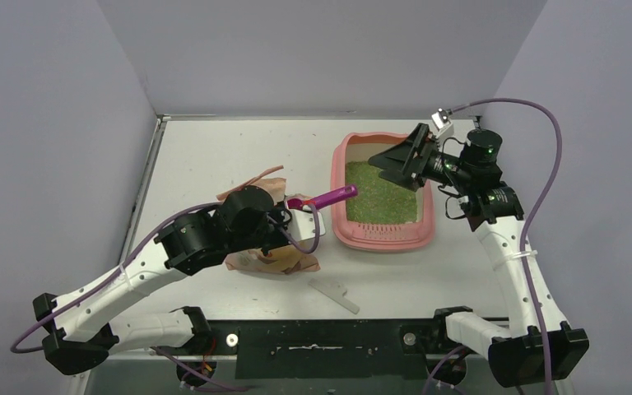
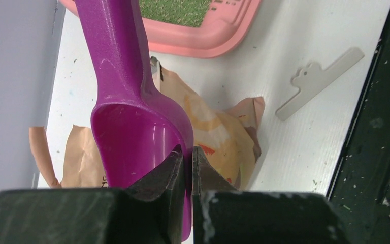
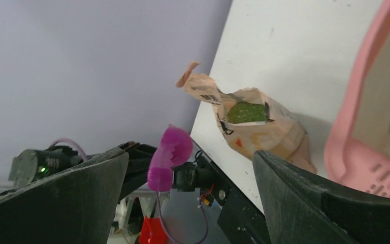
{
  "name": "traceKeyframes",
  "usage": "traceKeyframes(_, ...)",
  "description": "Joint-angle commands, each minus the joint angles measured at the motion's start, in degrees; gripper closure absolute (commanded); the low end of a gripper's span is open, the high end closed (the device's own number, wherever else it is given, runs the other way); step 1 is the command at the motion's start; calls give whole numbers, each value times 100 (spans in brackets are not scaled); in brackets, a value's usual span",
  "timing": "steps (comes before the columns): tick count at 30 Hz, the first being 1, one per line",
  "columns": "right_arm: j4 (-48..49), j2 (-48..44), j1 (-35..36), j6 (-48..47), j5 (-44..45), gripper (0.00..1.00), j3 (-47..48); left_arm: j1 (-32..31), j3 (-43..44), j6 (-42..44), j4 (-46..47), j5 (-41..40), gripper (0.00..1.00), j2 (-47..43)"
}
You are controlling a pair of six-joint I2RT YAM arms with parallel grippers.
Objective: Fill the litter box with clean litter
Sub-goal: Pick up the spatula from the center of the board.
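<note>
A magenta plastic scoop (image 1: 329, 197) is held up by my left gripper with its bowl over a crumpled brown paper bag (image 1: 273, 260), its handle pointing right. The bag lies on the white tabletop (image 1: 214, 156), its torn mouth open and a ragged paper strip (image 3: 187, 76) curling off its top. A flat white plastic clip (image 1: 335, 294) lies near the bag, apart from it.

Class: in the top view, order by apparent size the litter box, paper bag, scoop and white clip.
1. Pink rectangular plastic litter box.
2. Brown paper bag, partly hidden.
3. Magenta plastic scoop and flat white clip: alike, unranked.
</note>
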Motion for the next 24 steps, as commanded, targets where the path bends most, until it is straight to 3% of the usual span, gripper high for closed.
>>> traceKeyframes(1, 1430, 17, 212, 383, -1253, 0, 177, -20, -131, 428, 344, -322, 100, -260)
traceKeyframes(12, -91, 684, 1565, -562, -637, 0, 669, -16, -78, 597, 437, -374, 100, -209)
traceKeyframes(15, -225, 779, 1641, -579, -558, 6, 620, -15, -98, 640, 484, -364, 100, -223)
traceKeyframes(18, -278, 872, 1719, -587, -573, 20, 618, -18, -101, 693, 491, -400, 100, -207)
traceKeyframes(24, 201, 1016, 1849, -310, -687, 28, 600, -16, -97, 745, 510, -372, 100, -148)
